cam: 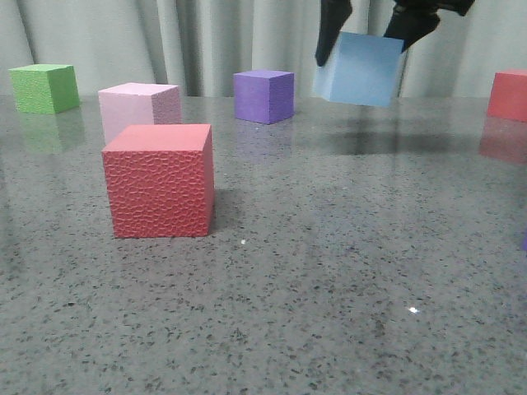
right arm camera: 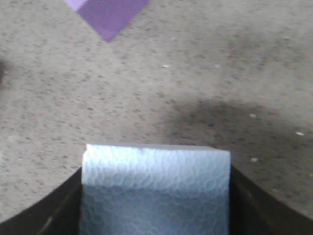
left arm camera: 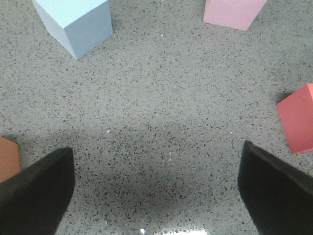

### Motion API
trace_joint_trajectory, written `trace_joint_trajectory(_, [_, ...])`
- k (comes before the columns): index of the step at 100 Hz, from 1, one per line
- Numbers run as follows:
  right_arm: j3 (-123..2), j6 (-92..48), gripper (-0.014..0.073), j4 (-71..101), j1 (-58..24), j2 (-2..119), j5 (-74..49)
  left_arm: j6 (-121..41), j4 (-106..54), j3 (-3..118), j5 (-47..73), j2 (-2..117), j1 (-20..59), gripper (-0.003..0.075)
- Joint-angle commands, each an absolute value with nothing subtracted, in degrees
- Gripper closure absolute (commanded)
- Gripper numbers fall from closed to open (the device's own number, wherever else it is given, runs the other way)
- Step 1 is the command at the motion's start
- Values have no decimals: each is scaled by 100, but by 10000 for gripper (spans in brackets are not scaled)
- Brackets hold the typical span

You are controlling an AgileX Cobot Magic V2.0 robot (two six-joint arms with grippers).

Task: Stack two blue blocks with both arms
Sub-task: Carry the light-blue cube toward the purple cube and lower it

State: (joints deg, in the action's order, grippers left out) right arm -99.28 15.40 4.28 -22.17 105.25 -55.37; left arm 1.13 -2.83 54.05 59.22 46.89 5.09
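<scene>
My right gripper [cam: 366, 41] is shut on a pale blue block [cam: 360, 70] and holds it tilted in the air above the table at the back right. In the right wrist view this block [right arm camera: 155, 188] fills the space between the fingers. A second pale blue block [left arm camera: 76, 22] stands on the table in the left wrist view, well ahead of my left gripper [left arm camera: 156, 188] and off to one side. My left gripper is open wide and empty above bare table. It does not show in the front view.
A big red cube [cam: 160, 180] stands front left, a pale pink cube [cam: 138, 108] behind it, a green cube [cam: 44, 87] far left, a purple cube [cam: 263, 95] at back middle, another red cube [cam: 508, 95] far right. An orange cube [left arm camera: 8, 159] lies by my left finger.
</scene>
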Motion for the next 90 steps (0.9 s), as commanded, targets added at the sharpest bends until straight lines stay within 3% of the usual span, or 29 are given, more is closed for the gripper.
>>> trace_joint_trajectory(1, [-10269,1753,273,464,-2378,10386,-5291,112,-326,5602,5646,4679,532,80])
trace_joint_trajectory(33, [-10369,2643,273,75,-2926,10803,-5080,112,-326,5602,5646,4679,532,80])
trace_joint_trajectory(90, [-10382,3155,274,-184,-2971,10915,-4935,112,-326,5602,5672,4679,532,80])
